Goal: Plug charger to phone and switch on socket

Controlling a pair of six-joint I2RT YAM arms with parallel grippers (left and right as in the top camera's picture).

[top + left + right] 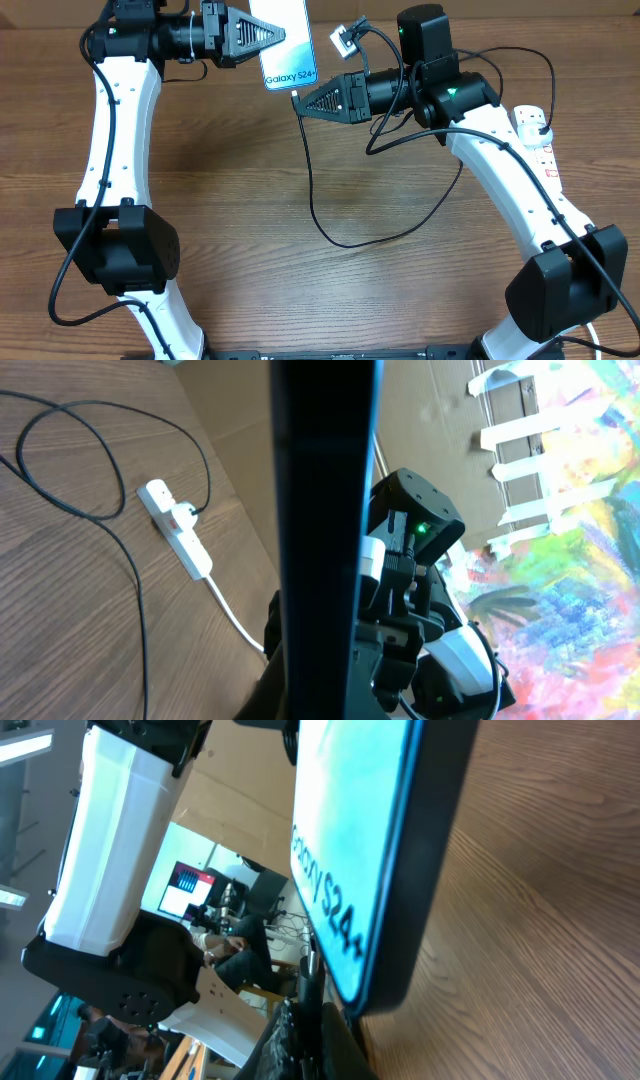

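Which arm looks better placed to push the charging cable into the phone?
Right. The right gripper is shut on the tip of the charger, just under the lower edge of the phone. The left gripper is shut on the phone, probably steadying it.

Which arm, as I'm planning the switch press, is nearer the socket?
Right. The right arm passes just beside the socket, the right gripper out at the phone's lower edge on the charger. The left gripper holds the phone, farther across the table.

Light blue phone [283,40] screen, dark blue lettering; black cable [309,190]; white socket [538,135], red switches; brown woodgrain table [240,180]
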